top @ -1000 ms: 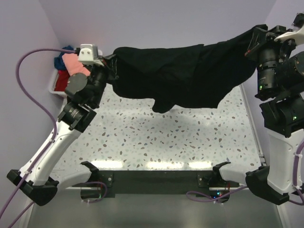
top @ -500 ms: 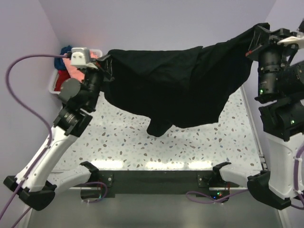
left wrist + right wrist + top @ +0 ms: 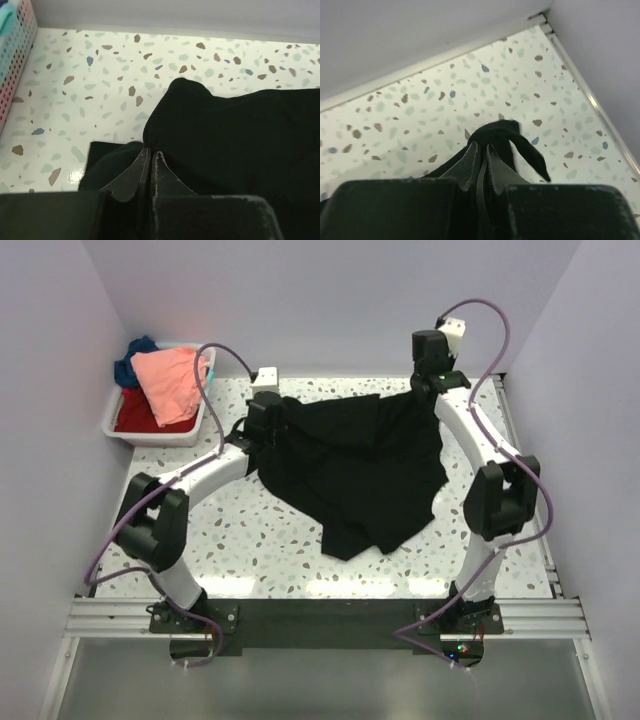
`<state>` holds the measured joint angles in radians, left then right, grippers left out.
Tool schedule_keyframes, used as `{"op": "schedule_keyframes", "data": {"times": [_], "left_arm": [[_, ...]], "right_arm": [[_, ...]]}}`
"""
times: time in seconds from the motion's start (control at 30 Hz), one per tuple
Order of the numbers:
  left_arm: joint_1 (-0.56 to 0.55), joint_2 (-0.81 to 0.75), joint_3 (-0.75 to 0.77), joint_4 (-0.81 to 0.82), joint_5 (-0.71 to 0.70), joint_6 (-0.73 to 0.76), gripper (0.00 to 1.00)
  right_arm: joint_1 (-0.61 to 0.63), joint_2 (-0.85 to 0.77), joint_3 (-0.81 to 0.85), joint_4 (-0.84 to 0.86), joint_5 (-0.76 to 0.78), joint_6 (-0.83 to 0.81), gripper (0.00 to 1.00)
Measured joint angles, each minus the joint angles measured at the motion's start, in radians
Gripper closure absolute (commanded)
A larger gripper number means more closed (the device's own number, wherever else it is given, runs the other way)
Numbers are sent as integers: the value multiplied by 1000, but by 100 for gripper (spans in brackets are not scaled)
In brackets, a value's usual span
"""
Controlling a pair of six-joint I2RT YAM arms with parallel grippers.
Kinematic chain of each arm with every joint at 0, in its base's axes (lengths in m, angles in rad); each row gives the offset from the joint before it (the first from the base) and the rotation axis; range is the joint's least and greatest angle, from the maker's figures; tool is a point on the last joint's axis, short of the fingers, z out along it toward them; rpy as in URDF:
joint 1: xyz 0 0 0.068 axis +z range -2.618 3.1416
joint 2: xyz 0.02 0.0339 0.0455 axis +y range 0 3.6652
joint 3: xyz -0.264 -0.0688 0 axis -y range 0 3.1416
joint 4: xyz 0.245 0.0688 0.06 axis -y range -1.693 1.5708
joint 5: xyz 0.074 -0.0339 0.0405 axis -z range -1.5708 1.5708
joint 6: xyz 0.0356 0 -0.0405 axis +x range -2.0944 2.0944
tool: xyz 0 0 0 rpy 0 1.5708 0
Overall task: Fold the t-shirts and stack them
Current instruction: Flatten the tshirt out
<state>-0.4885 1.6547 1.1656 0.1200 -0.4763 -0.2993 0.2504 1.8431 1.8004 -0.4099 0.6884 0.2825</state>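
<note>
Black shirt (image 3: 350, 465) lowered from mid-air onto the table (image 3: 250, 540), left fingers (image 3: 141, 169) and right fingers (image 3: 470, 159) clamped shut on its far corners; nothing folded yet, other shirts (image 3: 170, 382) in the bin (image 3: 112, 426).

Black tee (image 3: 360, 465): plain, no print. Salmon-pink tee (image 3: 168, 383), red tee (image 3: 142, 416), dk blue tee (image 3: 132, 348), all plain. Bin (image 3: 160, 438) white. Table (image 3: 250, 535): white terrazzo w/ brown, grey & blue specks. Walls (image 3: 300, 300) pale lilac. Arm links (image 3: 205, 478) white, joints black.
</note>
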Motion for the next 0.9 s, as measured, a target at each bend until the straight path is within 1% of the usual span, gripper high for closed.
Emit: {"op": "schedule_keyframes", "data": {"times": [0.13, 0.23, 0.27, 0.3, 0.33, 0.37, 0.4, 0.43, 0.47, 0.5, 0.57, 0.67, 0.73, 0.77, 0.83, 0.87, 0.9], "left_arm": [[39, 119, 70, 15, -11, -24, 100], [65, 190, 142, 46, -6, -32, 99], [72, 214, 168, 53, 0, -32, 74], [80, 243, 201, 53, 5, -32, 59], [84, 263, 221, 56, 10, -26, 47], [88, 286, 242, 58, 15, -27, 23], [91, 304, 256, 59, 19, -29, 17], [95, 318, 266, 59, 23, -26, 14], [97, 328, 269, 59, 23, -27, 5], [101, 334, 269, 57, 24, -29, 4], [109, 342, 271, 54, 24, -30, 0], [130, 344, 279, 48, 24, -33, 0], [146, 344, 286, 48, 25, -34, 2], [155, 344, 290, 45, 24, -34, 9], [171, 344, 298, 27, 24, -37, 19], [178, 344, 302, 12, 23, -40, 26], [185, 344, 306, -7, 23, -47, 30]], "right_arm": [[-35, 136, 25, -10, -26, 35, 100], [-42, 194, 111, -16, -30, 44, 100], [-42, 210, 149, -14, -33, 47, 100], [-42, 223, 185, -11, -37, 47, 96], [-42, 231, 211, -11, -39, 47, 76], [-41, 244, 248, -10, -44, 47, 63], [-41, 249, 267, -6, -48, 55, 46], [-41, 255, 286, -7, -51, 54, 43], [-41, 260, 302, -6, -53, 56, 41], [-41, 264, 314, -6, -55, 53, 37], [-42, 266, 327, -8, -60, 50, 33], [-42, 266, 340, -11, -65, 46, 32], [-42, 266, 343, -18, -74, 43, 32], [-42, 266, 344, -27, -82, 42, 32], [-42, 263, 341, -54, -98, 47, 33], [-42, 256, 325, -58, -113, 51, 33], [-41, 243, 298, -66, -132, 59, 33]]}}
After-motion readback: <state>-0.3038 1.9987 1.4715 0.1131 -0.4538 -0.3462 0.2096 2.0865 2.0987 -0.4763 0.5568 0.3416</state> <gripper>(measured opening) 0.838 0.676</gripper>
